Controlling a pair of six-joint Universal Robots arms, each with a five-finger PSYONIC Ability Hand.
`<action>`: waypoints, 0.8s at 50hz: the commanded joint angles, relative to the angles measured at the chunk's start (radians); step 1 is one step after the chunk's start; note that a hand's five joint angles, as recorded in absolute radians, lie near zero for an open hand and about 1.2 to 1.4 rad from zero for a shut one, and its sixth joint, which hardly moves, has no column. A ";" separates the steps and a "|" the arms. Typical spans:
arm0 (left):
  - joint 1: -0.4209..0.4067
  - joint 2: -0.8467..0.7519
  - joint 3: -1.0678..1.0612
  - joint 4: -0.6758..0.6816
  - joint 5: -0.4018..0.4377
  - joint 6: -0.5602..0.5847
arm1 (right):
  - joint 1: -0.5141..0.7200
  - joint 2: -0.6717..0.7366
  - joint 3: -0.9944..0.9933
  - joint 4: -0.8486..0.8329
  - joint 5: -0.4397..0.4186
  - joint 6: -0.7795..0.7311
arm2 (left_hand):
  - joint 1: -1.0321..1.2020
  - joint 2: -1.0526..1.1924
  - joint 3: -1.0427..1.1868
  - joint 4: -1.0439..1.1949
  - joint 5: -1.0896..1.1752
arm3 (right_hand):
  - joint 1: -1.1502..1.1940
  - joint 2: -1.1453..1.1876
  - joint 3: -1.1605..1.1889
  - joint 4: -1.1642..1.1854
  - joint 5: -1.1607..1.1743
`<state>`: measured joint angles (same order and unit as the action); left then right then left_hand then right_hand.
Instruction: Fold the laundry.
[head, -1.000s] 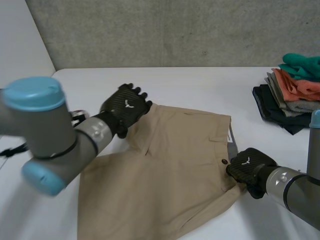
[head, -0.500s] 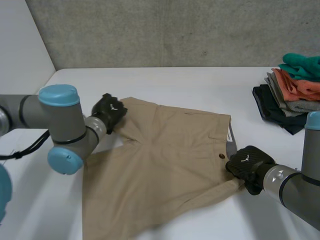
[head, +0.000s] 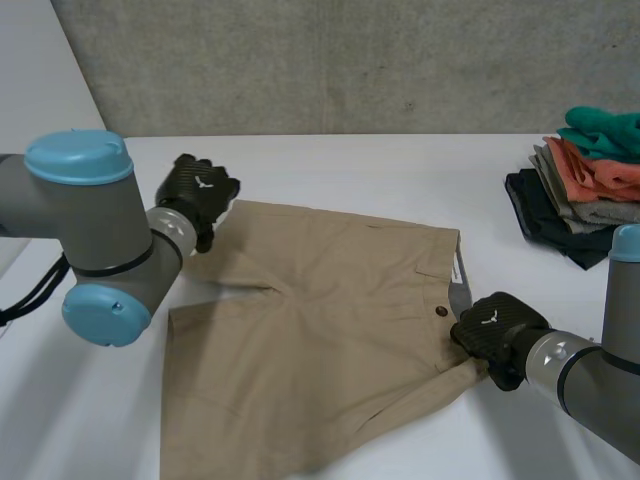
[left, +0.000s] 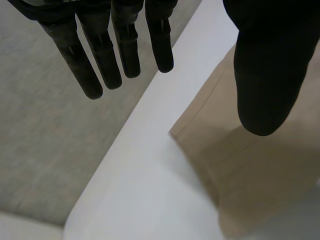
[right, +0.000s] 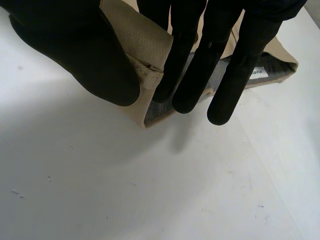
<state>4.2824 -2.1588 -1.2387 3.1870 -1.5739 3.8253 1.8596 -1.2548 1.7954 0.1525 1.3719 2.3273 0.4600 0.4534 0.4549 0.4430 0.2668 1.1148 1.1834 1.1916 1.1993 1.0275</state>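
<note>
Within the last second the left hand (head: 198, 190) has drawn back off the tan shorts (head: 330, 320) to a spot just past their far left hem corner, its fingers (left: 120, 55) straight, slightly apart and empty; that corner lies just beside its thumb (left: 262, 85). The shorts lie flat on the white table (head: 400, 165), legs left, waist right, where the right hand (head: 495, 330) pinches the waistband (right: 150, 55) between thumb and fingers.
</note>
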 joint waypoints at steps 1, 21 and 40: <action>0.014 -0.165 0.076 -0.034 0.097 0.010 | 0.000 0.000 0.001 -0.007 -0.001 0.003 | -0.014 -0.008 -0.009 0.002 0.004 | 0.281 0.213 0.205 0.197 0.194; 0.040 -0.115 -0.030 -0.107 -0.067 0.017 | -0.005 -0.003 -0.014 -0.002 0.006 0.010 | 0.936 0.943 0.941 0.953 0.955 | 0.281 0.213 0.205 0.197 0.194; 0.005 0.430 -0.361 -0.090 -0.072 -0.239 | -0.014 0.003 -0.142 -0.042 -0.088 0.361 | -0.164 -0.158 -0.159 -0.147 -0.146 | 0.281 0.213 0.205 0.197 0.194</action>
<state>4.3048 -1.9447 -1.4683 3.1087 -1.6451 3.7440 1.8587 -1.2601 1.7126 0.1367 1.3103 2.5518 0.2135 0.2487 0.2485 0.2410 0.0672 1.1148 1.1835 1.1916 1.1992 1.0276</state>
